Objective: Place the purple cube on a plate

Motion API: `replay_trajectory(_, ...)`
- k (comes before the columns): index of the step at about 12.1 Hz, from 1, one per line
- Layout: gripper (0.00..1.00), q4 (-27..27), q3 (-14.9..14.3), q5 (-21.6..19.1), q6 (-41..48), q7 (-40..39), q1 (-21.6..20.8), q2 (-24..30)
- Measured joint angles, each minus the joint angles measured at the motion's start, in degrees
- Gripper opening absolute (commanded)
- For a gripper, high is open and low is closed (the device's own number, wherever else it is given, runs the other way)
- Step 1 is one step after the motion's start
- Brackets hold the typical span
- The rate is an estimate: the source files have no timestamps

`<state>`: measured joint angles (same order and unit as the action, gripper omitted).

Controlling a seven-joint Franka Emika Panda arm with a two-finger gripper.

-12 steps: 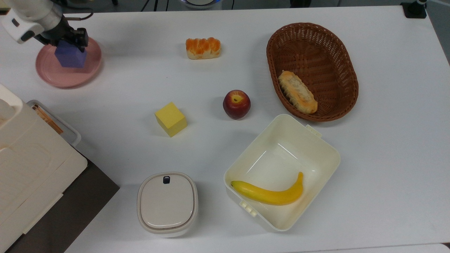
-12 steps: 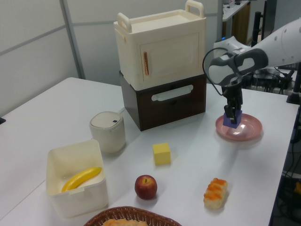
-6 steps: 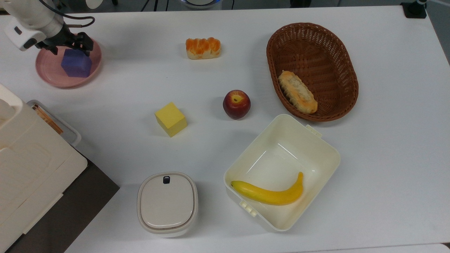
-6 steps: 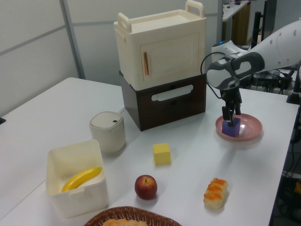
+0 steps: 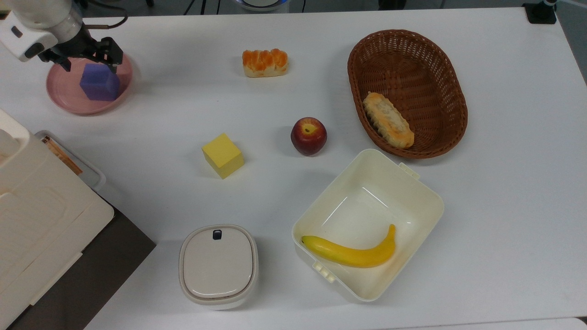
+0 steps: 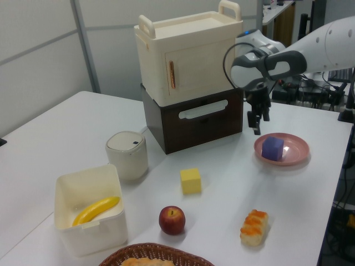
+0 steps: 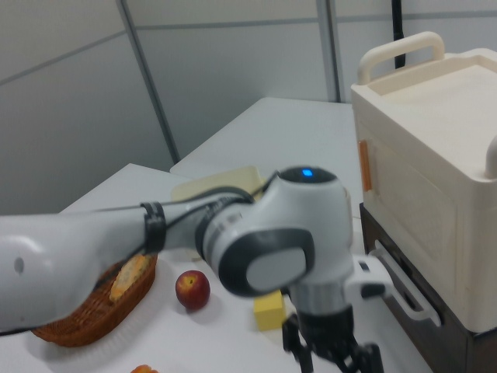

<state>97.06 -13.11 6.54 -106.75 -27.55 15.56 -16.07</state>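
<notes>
Top view: purple cube (image 5: 99, 81) sits on the plate (image 5: 64, 94), toward the top view's right rim; gripper (image 5: 87, 58) spread wide above it, holding nothing. Little margin there, so any sideways drift while low could clip the cube off. Left view: gripper (image 6: 258, 121) raised clear, cube (image 6: 273, 148) apart from it. Right view: arm close beside cabinet (image 7: 435, 179); careless retreat risks contact.

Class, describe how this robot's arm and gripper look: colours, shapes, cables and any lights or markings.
The arm is made of rounded glossy white segments with grey panels and a dark ring at a joint. A small blue light glows on top of the wrist housing. A black cable loops beside the wrist. The gripper is small and black, with two short dark fingers.
</notes>
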Motion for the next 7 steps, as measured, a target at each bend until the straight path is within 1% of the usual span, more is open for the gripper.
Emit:
replay_trajectory(2, 1.0, -3.3, 0.24, -0.1, 3.48, 3.6, -3.58, 0.38)
replay_trajectory(5, 1.0, -9.6, 0.45, -3.55, 10.34, 6.0, -9.89, 1.44)
replay_trajectory(7, 1.0, -11.48, 1.06, -5.6, 12.72, 6.12, -12.07, 3.3)
